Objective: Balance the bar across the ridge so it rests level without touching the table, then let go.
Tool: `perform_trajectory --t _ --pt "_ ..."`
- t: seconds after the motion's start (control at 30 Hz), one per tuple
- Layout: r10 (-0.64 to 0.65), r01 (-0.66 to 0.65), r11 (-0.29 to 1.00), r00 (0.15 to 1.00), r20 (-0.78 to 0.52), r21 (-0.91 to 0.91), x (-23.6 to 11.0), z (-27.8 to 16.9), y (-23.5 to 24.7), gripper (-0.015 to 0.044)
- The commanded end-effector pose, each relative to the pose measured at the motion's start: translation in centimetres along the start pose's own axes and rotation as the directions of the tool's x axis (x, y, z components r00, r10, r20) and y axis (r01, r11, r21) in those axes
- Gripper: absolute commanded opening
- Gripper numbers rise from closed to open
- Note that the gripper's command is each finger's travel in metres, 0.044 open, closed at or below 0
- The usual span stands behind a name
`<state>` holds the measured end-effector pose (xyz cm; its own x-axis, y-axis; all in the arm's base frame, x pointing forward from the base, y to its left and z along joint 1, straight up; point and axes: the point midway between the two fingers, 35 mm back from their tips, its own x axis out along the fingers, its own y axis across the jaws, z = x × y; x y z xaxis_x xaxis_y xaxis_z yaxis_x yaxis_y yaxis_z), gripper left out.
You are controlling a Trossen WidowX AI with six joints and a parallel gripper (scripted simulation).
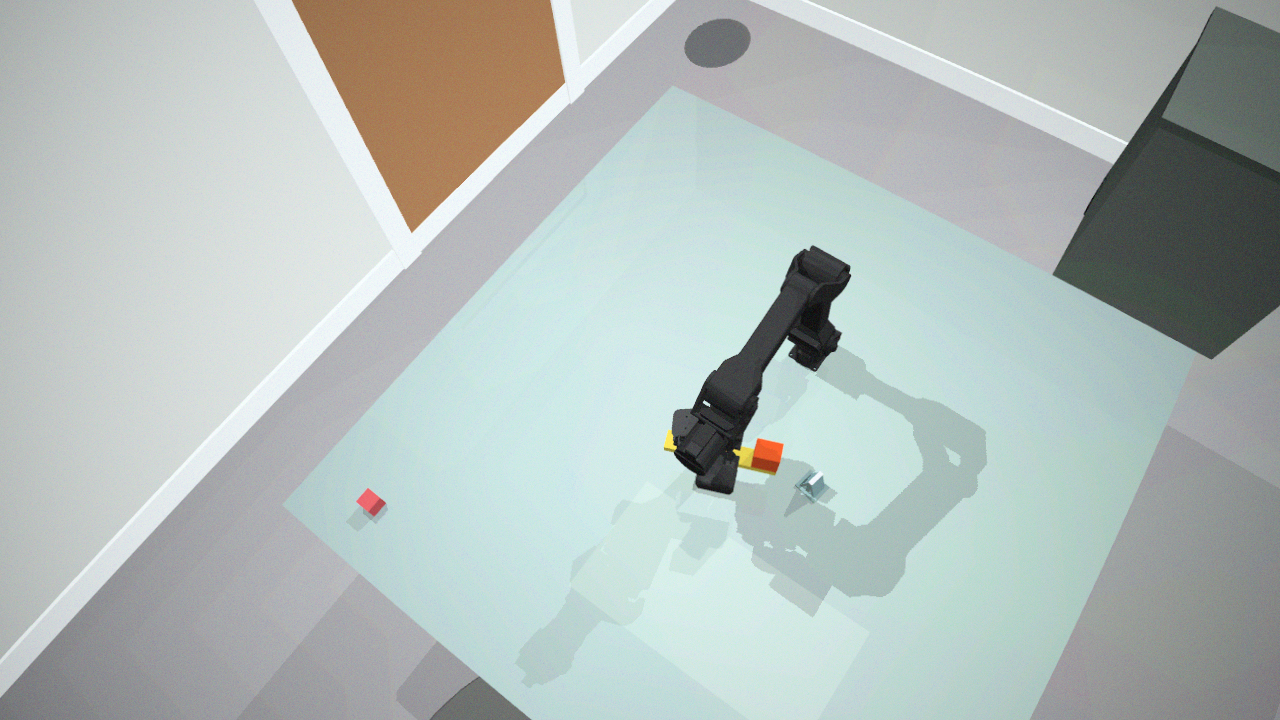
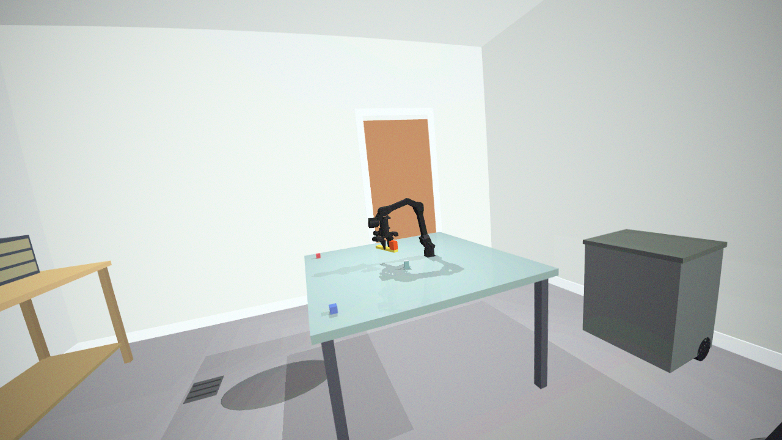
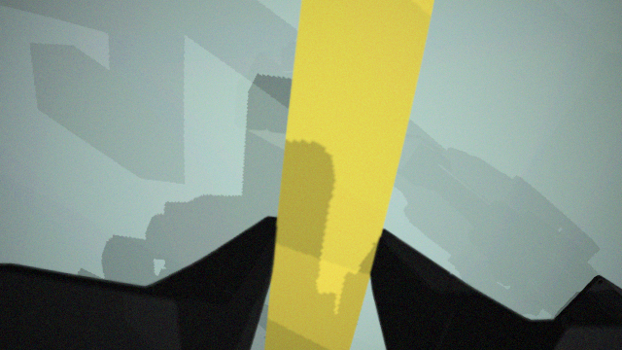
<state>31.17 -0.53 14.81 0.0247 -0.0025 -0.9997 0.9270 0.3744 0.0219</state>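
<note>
My gripper (image 1: 713,472) (image 2: 385,244) (image 3: 324,234) is shut on a yellow bar (image 1: 744,458) (image 2: 380,247) (image 3: 351,117) and holds it above the table (image 1: 537,358) (image 2: 464,273). The bar carries an orange block (image 1: 768,454) (image 2: 393,245) on one end. The ridge (image 1: 812,484) (image 2: 406,264), a small grey wedge, stands on the table a short way beside the orange end. In the wrist view the bar runs up between my two dark fingers, with only table and shadows beneath it; the ridge is out of that view.
A small red cube (image 1: 370,501) (image 2: 317,255) lies near the table's far left edge. A blue cube (image 2: 333,308) lies near the front edge. A grey cabinet (image 1: 1181,205) (image 2: 650,295) stands beside the table, and a wooden shelf (image 2: 49,306) at the left.
</note>
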Motion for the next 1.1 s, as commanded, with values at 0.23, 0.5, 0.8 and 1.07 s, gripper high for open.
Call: perform_trajectory --t 0.23,0.5,0.8,1.07 --pt "0.004 -0.003 0.983 1.0 -0.005 0.181 -0.2 -4.7 0.3 0.0" --pt "0.003 -0.001 0.953 1.0 -0.008 0.304 -0.2 -7.8 0.1 0.0" --pt "0.003 0.002 0.9 1.0 -0.011 0.436 -0.2 -11.2 -0.8 0.0" --pt "0.002 0.006 0.845 1.0 -0.013 0.535 -0.2 -13.8 -2.1 0.0"
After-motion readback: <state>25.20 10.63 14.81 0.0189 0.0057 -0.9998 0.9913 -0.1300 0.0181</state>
